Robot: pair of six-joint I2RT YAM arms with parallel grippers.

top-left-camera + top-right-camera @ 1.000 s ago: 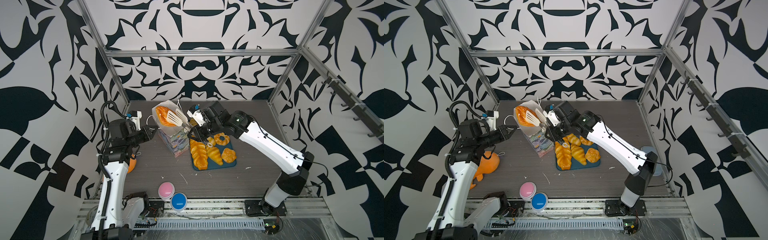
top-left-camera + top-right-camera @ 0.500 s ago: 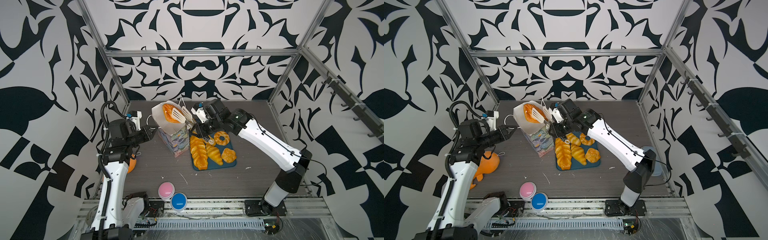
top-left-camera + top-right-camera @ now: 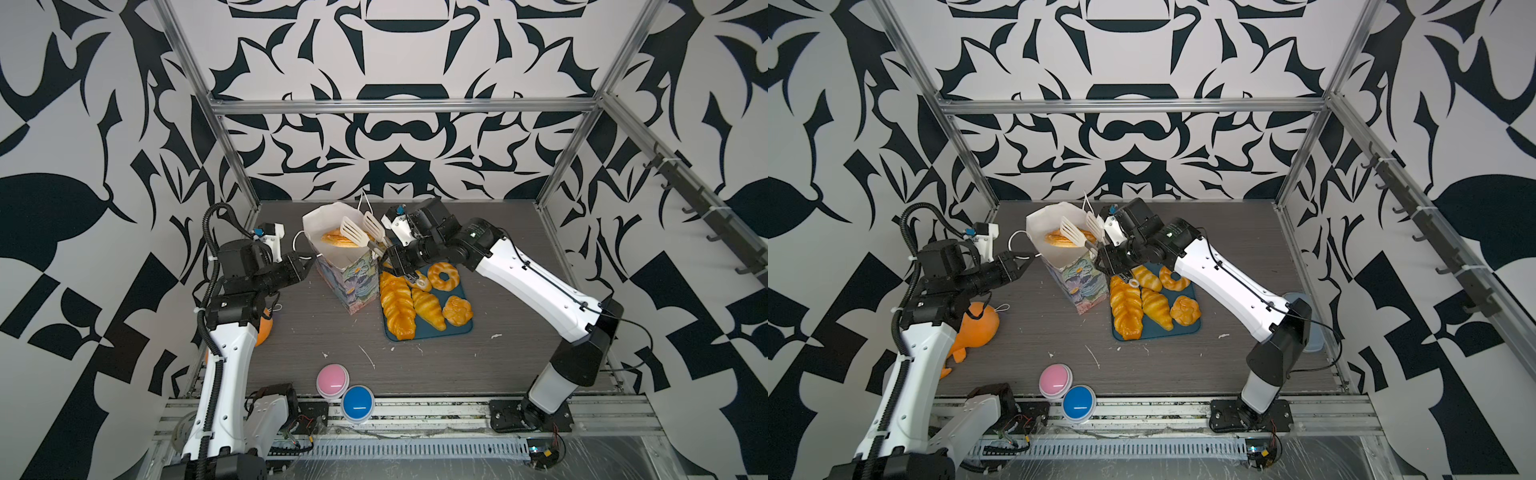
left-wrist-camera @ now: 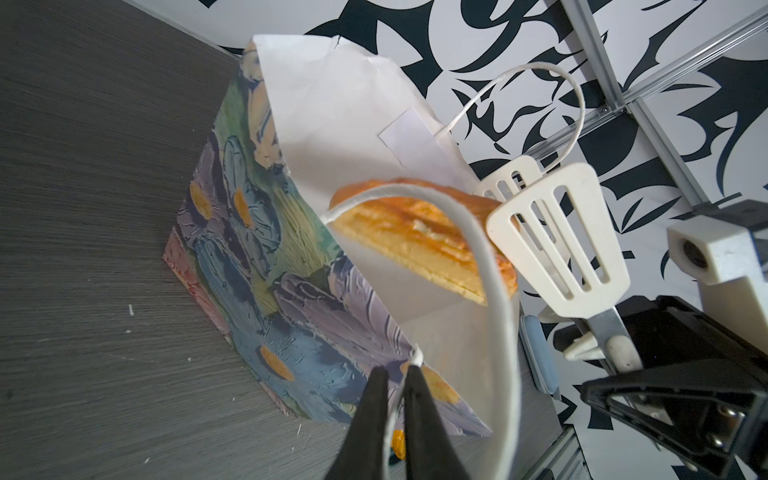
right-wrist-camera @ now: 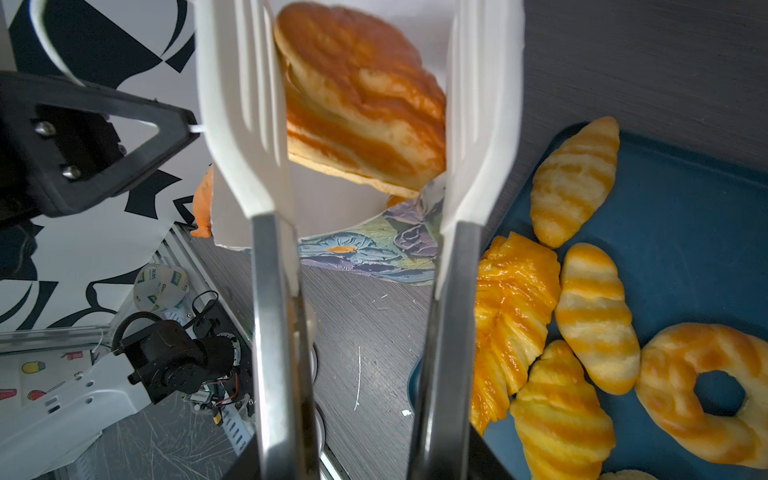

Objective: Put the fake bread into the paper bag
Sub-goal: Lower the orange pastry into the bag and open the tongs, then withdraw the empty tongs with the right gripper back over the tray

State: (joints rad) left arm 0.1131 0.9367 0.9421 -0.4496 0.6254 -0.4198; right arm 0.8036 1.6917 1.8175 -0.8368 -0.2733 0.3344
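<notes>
The paper bag (image 3: 353,278) stands left of the tray with its mouth open. My left gripper (image 4: 397,374) is shut on the bag's white cord handle (image 4: 498,311). My right gripper (image 3: 399,264) holds white slotted tongs (image 5: 241,124), whose blades stand apart over the bag's mouth. A flat darker-orange pastry (image 5: 361,104) lies tilted in the bag's mouth (image 3: 334,239) between the blades. More fake bread lies on the blue tray (image 3: 457,328): a braided loaf (image 3: 397,303), a croissant (image 3: 428,307), a ring doughnut (image 3: 444,275) and a knotted roll (image 3: 457,311).
An orange plush toy (image 3: 978,324) lies by the left arm. A pink button (image 3: 332,380) and a blue button (image 3: 358,401) sit at the front edge. Patterned walls and metal frame posts enclose the table.
The tongs carried the flat pastry further over the bag's mouth and their blades spread apart. The pastry now sits lower in the mouth. The left gripper has kept its hold on the handle.
</notes>
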